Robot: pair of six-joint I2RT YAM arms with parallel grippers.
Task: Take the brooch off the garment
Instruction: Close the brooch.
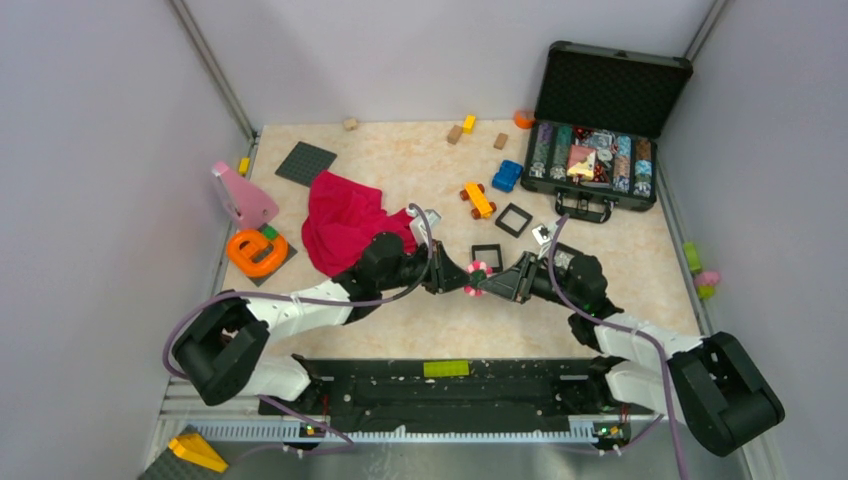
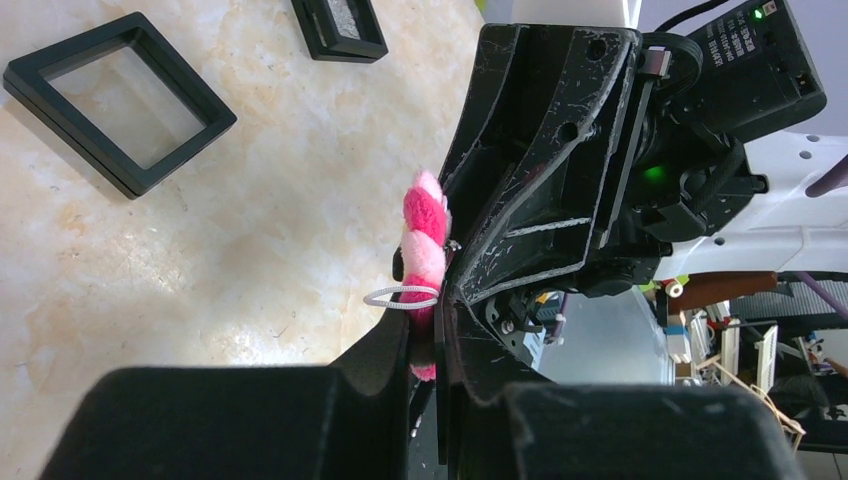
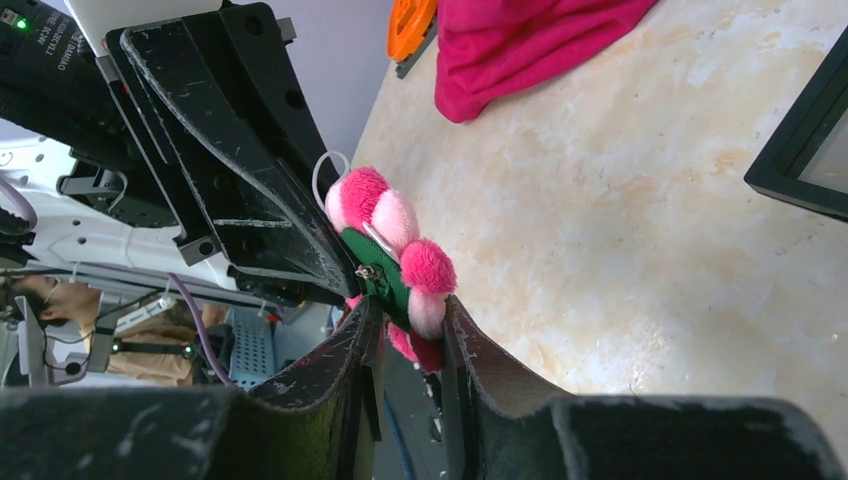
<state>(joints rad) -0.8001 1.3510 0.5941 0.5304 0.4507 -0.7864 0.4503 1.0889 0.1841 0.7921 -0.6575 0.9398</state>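
The brooch (image 1: 477,275), a fluffy pink-and-white flower disc with a green back, is held above the table between both grippers, apart from the garment. My left gripper (image 1: 463,279) is shut on its lower edge, seen in the left wrist view (image 2: 440,335), where the brooch (image 2: 424,230) shows edge-on with a thin white loop. My right gripper (image 1: 492,286) is shut on the brooch (image 3: 400,240) from the opposite side (image 3: 410,320). The garment (image 1: 343,222), a crumpled magenta cloth, lies on the table to the left; it also shows in the right wrist view (image 3: 520,45).
Two black square frames (image 1: 487,256) (image 1: 513,219) lie just behind the grippers. An orange toy car (image 1: 478,200) and a blue one (image 1: 507,176) are further back. An open black case (image 1: 600,165) stands back right. An orange ring toy (image 1: 256,250) and grey baseplate (image 1: 305,162) are at the left.
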